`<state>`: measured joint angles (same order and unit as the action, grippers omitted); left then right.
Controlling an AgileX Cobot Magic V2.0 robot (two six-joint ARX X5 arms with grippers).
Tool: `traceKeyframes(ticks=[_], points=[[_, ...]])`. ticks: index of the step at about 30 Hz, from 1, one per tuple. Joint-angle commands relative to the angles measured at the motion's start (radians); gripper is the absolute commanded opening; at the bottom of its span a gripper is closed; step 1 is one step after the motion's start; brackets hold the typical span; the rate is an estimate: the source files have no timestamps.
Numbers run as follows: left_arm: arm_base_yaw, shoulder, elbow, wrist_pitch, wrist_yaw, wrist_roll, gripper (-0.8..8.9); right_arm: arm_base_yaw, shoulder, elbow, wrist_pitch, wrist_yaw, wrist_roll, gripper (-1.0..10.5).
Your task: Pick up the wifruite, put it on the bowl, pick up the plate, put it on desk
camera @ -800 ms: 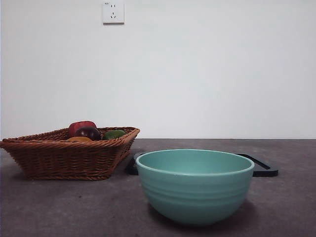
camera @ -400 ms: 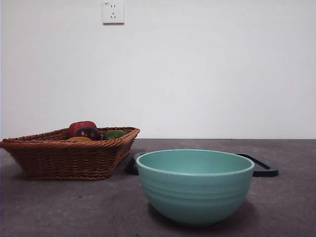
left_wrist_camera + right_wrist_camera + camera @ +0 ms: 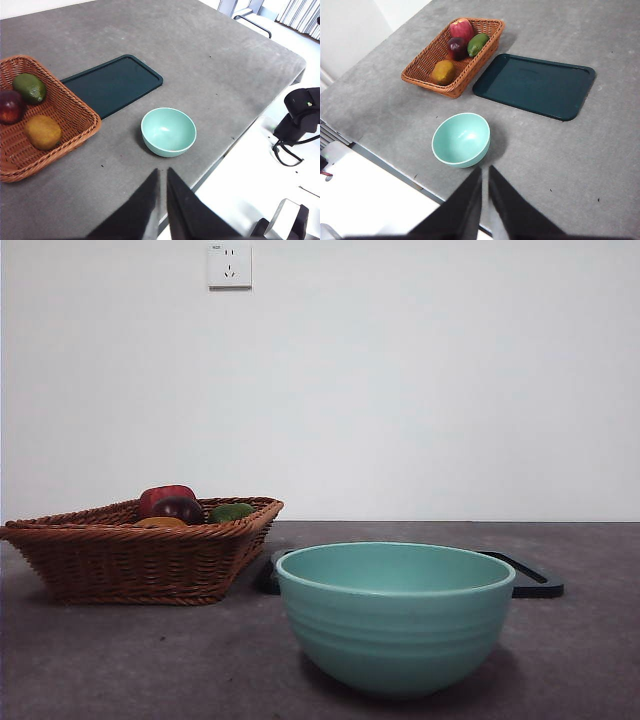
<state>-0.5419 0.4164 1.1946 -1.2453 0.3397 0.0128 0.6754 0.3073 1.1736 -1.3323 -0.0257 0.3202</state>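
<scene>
The orange wifruite (image 3: pixel 160 523) lies in a brown wicker basket (image 3: pixel 120 560); it also shows in the left wrist view (image 3: pixel 43 132) and the right wrist view (image 3: pixel 443 72). The mint-green bowl (image 3: pixel 393 615) stands empty on the grey desk (image 3: pixel 120 670), in front of a flat dark plate (image 3: pixel 530 575). The bowl (image 3: pixel 168 131) and plate (image 3: pixel 112 84) show from above, as in the right wrist view, bowl (image 3: pixel 461 138) and plate (image 3: pixel 535 85). My left gripper (image 3: pixel 162 172) and right gripper (image 3: pixel 485 170) hang high above the desk, both shut and empty. Neither shows in the front view.
The basket (image 3: pixel 452 55) also holds a dark red-purple fruit (image 3: pixel 455 48), a red fruit (image 3: pixel 461 29) and a green fruit (image 3: pixel 478 44). The desk's near edge (image 3: pixel 395 167) runs close to the bowl. A white wall with a socket (image 3: pixel 229 265) stands behind.
</scene>
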Motion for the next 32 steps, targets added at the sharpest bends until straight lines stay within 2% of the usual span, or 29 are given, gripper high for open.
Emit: traceKeyframes(ticks=[1,6,12,14,16,19,23,25,27,29,32], points=[[-0.008,0.001,0.01,0.011,0.001,0.002,0.19,0.009,0.002,0.012,0.005,0.001,0.005,0.2],[0.014,0.001,0.008,0.01,0.001,0.002,0.19,0.009,0.002,0.012,0.005,0.001,0.005,0.2],[0.158,-0.007,-0.018,0.013,0.001,0.002,0.19,0.009,0.002,0.012,0.005,0.001,0.005,0.2],[0.219,-0.018,-0.06,0.043,0.002,-0.023,0.19,0.009,0.002,0.012,0.005,0.001,0.005,0.2],[0.283,-0.045,-0.135,0.148,-0.011,-0.003,0.19,0.009,0.002,0.012,0.005,0.001,0.005,0.2],[0.371,-0.106,-0.304,0.419,-0.011,-0.003,0.19,0.009,0.002,0.012,0.005,0.002,0.005,0.2],[0.439,-0.198,-0.57,0.771,-0.011,-0.003,0.19,0.009,0.002,0.012,0.005,0.001,0.005,0.2],[0.466,-0.233,-0.69,0.886,-0.022,-0.002,0.19,0.009,0.002,0.012,0.005,0.001,0.005,0.2],[0.489,-0.261,-0.794,0.956,-0.087,-0.01,0.19,0.009,0.002,0.012,0.005,0.001,0.005,0.2],[0.505,-0.286,-0.89,1.001,-0.171,-0.053,0.19,0.009,0.002,0.012,0.005,0.001,0.005,0.2],[0.513,-0.314,-0.994,1.013,-0.284,-0.102,0.19,0.009,0.002,0.012,0.005,0.001,0.005,0.2]])
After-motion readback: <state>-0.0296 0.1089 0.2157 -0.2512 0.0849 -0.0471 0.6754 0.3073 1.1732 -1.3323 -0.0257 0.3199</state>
